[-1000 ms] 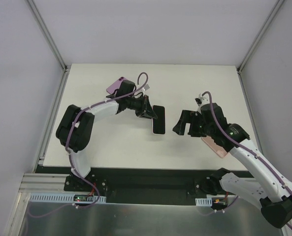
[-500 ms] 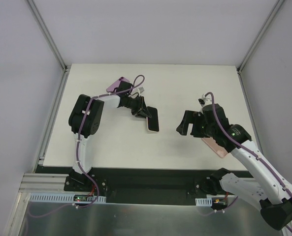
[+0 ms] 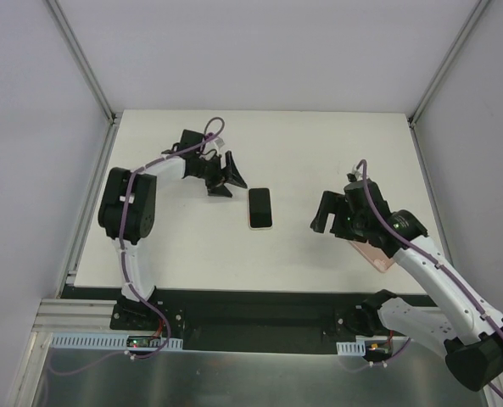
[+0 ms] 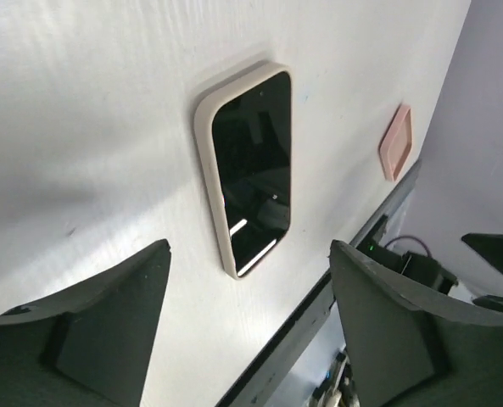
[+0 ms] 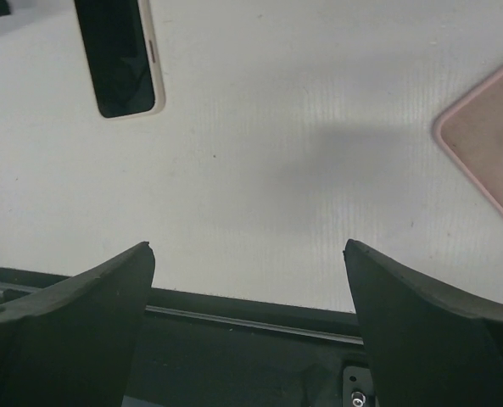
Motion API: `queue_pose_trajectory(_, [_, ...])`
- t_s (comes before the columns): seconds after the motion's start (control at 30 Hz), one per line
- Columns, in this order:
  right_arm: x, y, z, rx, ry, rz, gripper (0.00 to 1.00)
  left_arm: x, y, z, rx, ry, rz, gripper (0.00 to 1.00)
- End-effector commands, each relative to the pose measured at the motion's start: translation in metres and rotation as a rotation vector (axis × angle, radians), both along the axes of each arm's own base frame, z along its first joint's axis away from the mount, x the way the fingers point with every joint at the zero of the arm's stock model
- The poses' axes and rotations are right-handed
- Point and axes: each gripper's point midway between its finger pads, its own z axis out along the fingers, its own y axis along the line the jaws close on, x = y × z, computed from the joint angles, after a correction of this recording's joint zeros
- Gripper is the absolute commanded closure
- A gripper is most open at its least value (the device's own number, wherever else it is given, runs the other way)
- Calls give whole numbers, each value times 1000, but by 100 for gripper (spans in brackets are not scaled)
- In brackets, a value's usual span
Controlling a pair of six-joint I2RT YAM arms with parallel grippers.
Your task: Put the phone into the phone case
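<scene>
The phone [image 3: 260,208] lay screen-up on the table [image 3: 319,140]; the left gripper [image 3: 227,180] beside it gaped empty; beyond it the open right gripper [image 3: 329,222] hovered near the pink phone case [image 3: 377,254]; fitting apparently remained undone.

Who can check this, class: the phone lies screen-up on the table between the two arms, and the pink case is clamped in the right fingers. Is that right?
Not quite. The pink case lies flat on the table, clear of the right fingers, which are open and empty; the right wrist view shows this. The phone does lie screen-up between the two arms.
</scene>
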Motion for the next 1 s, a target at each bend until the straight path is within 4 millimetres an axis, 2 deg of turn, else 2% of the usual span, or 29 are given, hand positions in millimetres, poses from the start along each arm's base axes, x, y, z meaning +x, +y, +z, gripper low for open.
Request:
queue_pose_trajectory(0.0, [-1, -23, -3, -58, 36, -150, 4, 15, 46, 52, 126, -195, 108, 18])
queue_pose_trajectory(0.07, [-4, -24, -4, -51, 40, -160, 4, 25, 65, 58, 188, -225, 155, 11])
queue_pose_trajectory(0.17, [-6, -25, -2, -38, 28, -159, 4, 48, 98, 64, 244, -233, 256, 10])
queue_pose_trajectory(0.2, [-6, -25, -2, -40, 22, -152, 4, 55, 107, 57, 255, -210, 280, 11])
queue_pose_trajectory(0.23, [-5, -24, 0, -36, 10, -137, 4, 70, 120, 64, 253, -222, 320, 11])
queue_pose_trajectory(0.27, [-6, -22, 2, -30, 6, -120, 4, 78, 128, 64, 252, -220, 338, 11])
queue_pose_trajectory(0.3, [-6, -22, 3, -38, -3, -99, 4, 87, 133, 53, 252, -197, 346, 12])
queue_pose_trajectory(0.33, [-6, -23, 5, -42, -7, -95, 4, 101, 137, 64, 235, -224, 353, 12])
queue_pose_trajectory(0.37, [-6, -24, 5, -49, -8, -92, 4, 112, 153, 62, 232, -215, 385, 12])
queue_pose_trajectory(0.4, [-6, -24, 7, -52, -14, -85, 4, 121, 158, 47, 228, -177, 399, 12])
queue_pose_trajectory(0.43, [-7, -25, 7, -63, -16, -72, 4, 137, 165, 55, 220, -201, 421, 12])
queue_pose_trajectory(0.47, [-7, -25, 8, -66, -19, -67, 4, 146, 174, 54, 222, -203, 443, 12])
queue_pose_trajectory(0.5, [-7, -26, 8, -68, -20, -64, 4, 153, 178, 39, 231, -183, 448, 12])
queue_pose_trajectory(0.53, [-8, -26, 8, -76, -20, -53, 4, 167, 180, 50, 237, -233, 451, 12])
queue_pose_trajectory(0.6, [-9, -26, 7, -77, -19, -41, 4, 182, 194, 38, 325, -270, 472, 14])
queue_pose_trajectory(0.63, [-9, -26, 6, -80, -17, -37, 4, 192, 200, 44, 361, -314, 482, 17])
queue_pose_trajectory(0.67, [-9, -26, 5, -85, -14, -32, 4, 197, 204, 45, 386, -349, 469, 22])
queue_pose_trajectory(0.73, [-10, -26, 3, -94, -2, -26, 4, 205, 204, 46, 483, -476, 374, 24])
queue_pose_trajectory(0.77, [-9, -25, 3, -95, -1, -20, 4, 210, 208, 44, 555, -521, 351, 22])
queue_pose_trajectory(0.83, [-9, -24, 0, -103, 15, -12, 4, 213, 203, 41, 641, -598, 260, 16])
queue_pose_trajectory(0.97, [-8, -21, -1, -111, 24, 8, 4, 217, 197, 31, 621, -607, 219, 14])
